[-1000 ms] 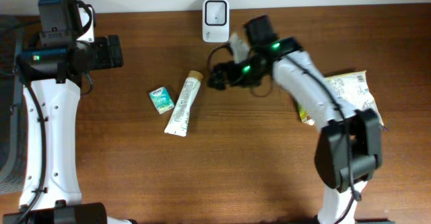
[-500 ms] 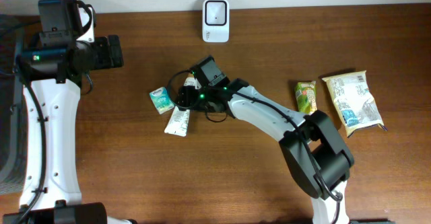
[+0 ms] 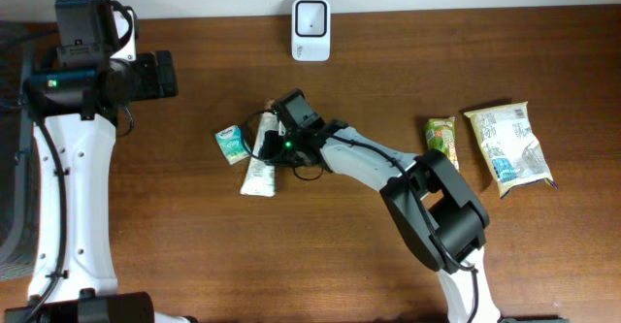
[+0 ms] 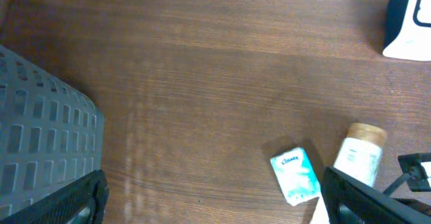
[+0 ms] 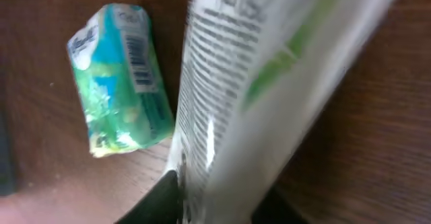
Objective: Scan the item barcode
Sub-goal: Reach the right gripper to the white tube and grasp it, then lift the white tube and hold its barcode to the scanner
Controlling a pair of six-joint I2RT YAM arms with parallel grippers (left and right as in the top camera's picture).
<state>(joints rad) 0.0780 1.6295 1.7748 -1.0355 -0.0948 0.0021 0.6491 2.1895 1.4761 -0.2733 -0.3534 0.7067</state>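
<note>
Right gripper clenched on tube; left gripper spread wide, idle. Lift and pass before scanner remain.

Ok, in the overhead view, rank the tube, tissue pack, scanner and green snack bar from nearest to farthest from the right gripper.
1. White tube, between the fingers of the right gripper.
2. Tissue pack, just to the tube's left.
3. Scanner, up at the far edge.
4. Green snack bar, well off to the right.
</note>
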